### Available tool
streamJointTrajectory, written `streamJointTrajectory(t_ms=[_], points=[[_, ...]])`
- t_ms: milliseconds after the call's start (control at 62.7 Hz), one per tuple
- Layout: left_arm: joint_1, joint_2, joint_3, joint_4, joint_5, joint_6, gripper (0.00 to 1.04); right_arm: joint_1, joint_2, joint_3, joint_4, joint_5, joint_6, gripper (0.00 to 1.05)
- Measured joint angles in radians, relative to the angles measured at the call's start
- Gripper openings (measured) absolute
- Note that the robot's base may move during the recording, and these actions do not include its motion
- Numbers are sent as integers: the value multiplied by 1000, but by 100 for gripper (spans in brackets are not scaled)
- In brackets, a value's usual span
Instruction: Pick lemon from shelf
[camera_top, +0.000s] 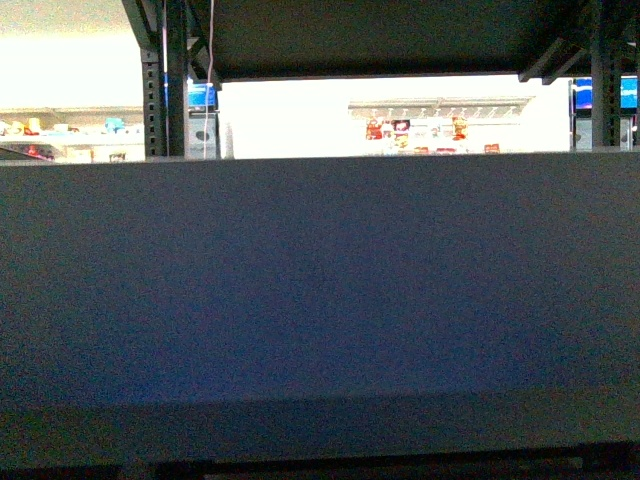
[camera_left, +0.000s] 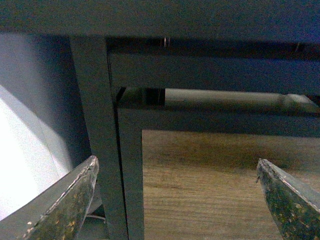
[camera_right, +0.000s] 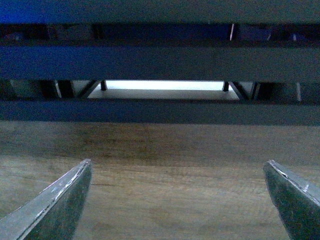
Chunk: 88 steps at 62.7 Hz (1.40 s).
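Note:
The lemon is out of view in every frame. The shelf (camera_top: 320, 290) fills the front view as a wide flat dark tier with a thick front edge, and neither arm shows there. My left gripper (camera_left: 177, 200) is open in front of the shelf's wood-grain panel (camera_left: 200, 190), next to a black upright post (camera_left: 100, 140). My right gripper (camera_right: 177, 200) is also open, facing the wood-grain panel (camera_right: 165, 185) below black crossbars (camera_right: 160, 112). Nothing lies between either pair of fingers.
Black posts (camera_top: 165, 80) and an upper tier (camera_top: 380, 35) frame the gap above the shelf. Far behind stand bright white wall shelves with packets (camera_top: 430, 130). A pale surface (camera_left: 25, 150) shows beside the post in the left wrist view.

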Motion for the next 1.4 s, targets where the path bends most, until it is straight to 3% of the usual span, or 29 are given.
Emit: streamJointTrajectory(t_ms=[1403], points=[[0, 0, 0, 0, 0, 0, 97, 0, -1, 0, 0, 0, 0, 102]])
